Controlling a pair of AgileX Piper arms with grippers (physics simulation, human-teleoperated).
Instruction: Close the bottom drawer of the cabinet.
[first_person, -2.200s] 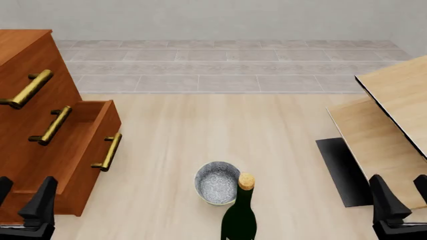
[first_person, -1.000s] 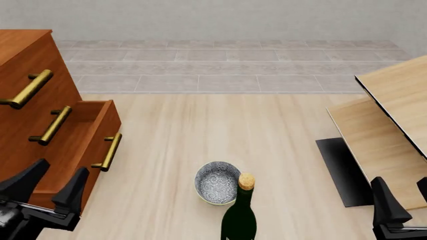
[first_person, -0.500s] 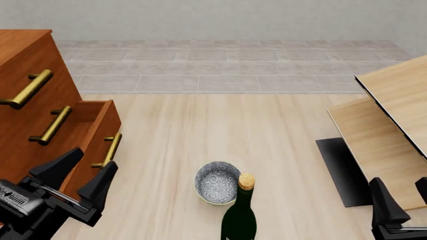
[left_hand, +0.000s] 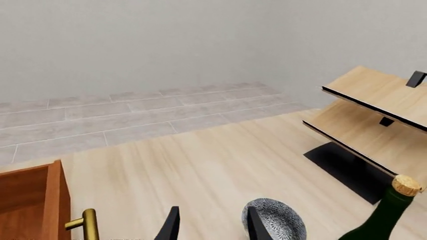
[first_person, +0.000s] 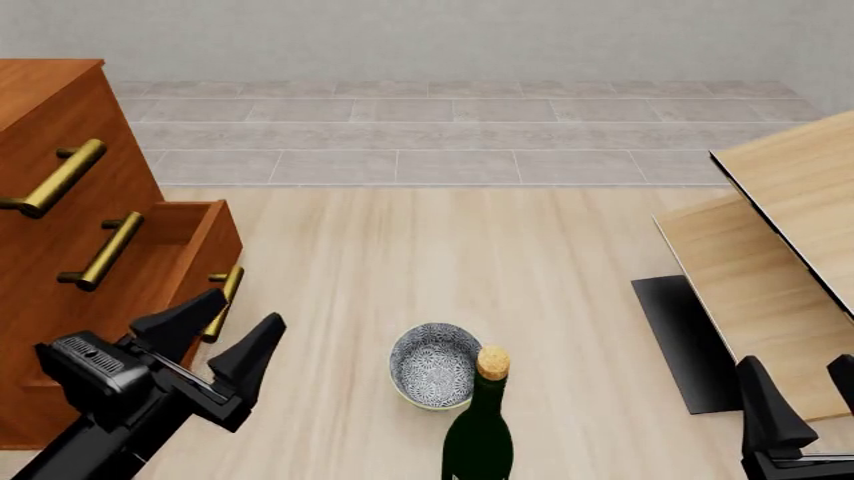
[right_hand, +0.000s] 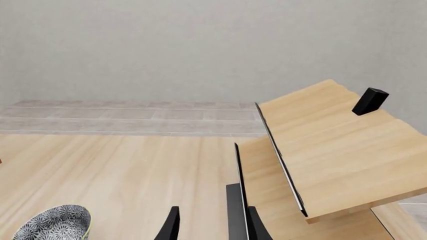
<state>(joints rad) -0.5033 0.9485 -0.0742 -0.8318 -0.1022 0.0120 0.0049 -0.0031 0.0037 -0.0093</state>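
The reddish-brown cabinet (first_person: 60, 115) stands at the left. Its bottom drawer (first_person: 200, 262) is pulled out, and the brass handle (first_person: 224, 297) shows on the drawer front. My left gripper (first_person: 251, 306) is open just in front of that drawer front, near the handle; I cannot tell whether it touches. In the left wrist view the drawer (left_hand: 30, 200) and the handle (left_hand: 87, 226) lie beside the open left gripper (left_hand: 212, 221), not between its fingers. My right gripper (first_person: 794, 365) stands open and empty at the near right, by the shelf (right_hand: 327, 145).
A patterned bowl (first_person: 434, 362) and a dark green corked bottle (first_person: 481, 430) stand close together on the floor at the near middle. A light-wood two-tier shelf (first_person: 787, 200) on a black base fills the right side. Two shut drawers sit above the open one.
My left arm has swung forward and to the right, from low beside the cabinet to in front of the bottom drawer's face. The drawer and right gripper have not moved.
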